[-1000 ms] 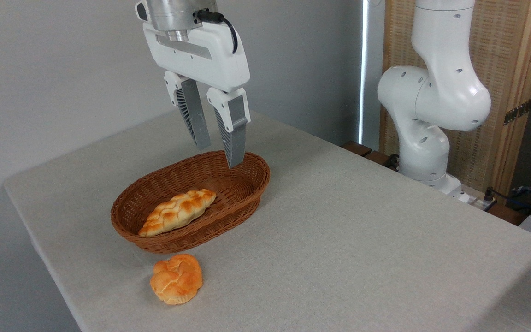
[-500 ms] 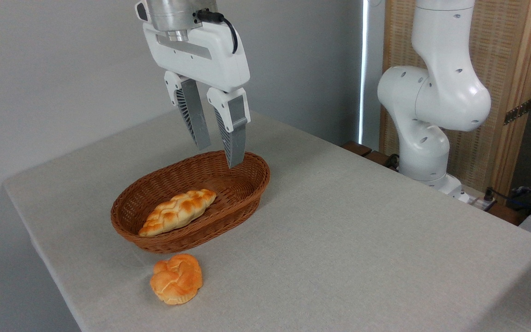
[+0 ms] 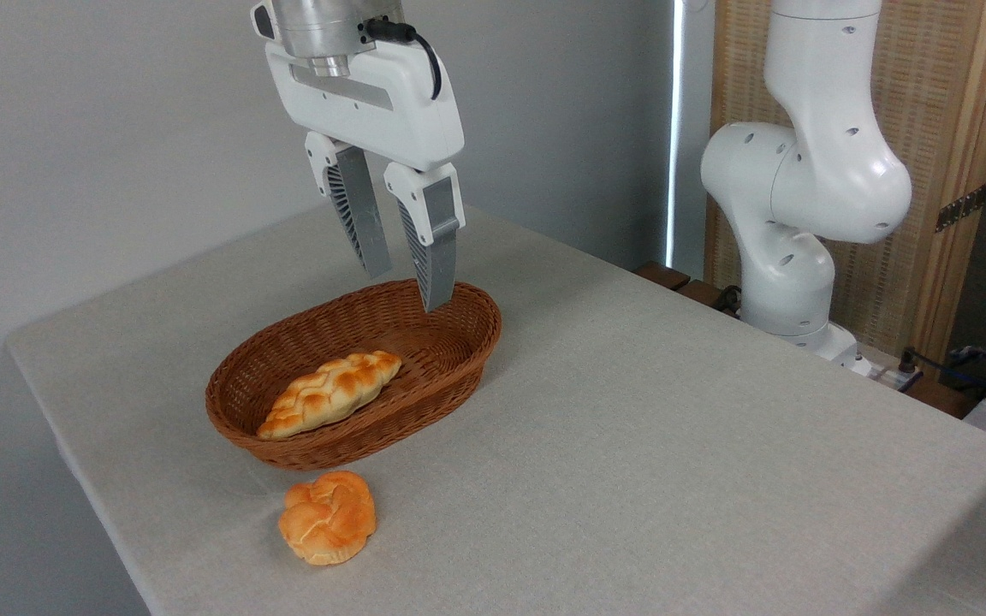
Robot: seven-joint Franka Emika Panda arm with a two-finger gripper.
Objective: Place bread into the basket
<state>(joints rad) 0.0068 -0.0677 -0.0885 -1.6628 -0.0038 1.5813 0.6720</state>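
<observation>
Nothing has shifted since a second ago — the bread (image 3: pixel 328 518), a round knotted orange-golden bun, lies on the table (image 3: pixel 673 445) just in front of the basket (image 3: pixel 459 355), outside it. A paler braided loaf (image 3: pixel 330 393) rests inside the wicker oval. Above the basket's far end hangs the gripper (image 3: pixel 407 291), its jaws parted wide and holding nothing — well clear of the bun.
</observation>
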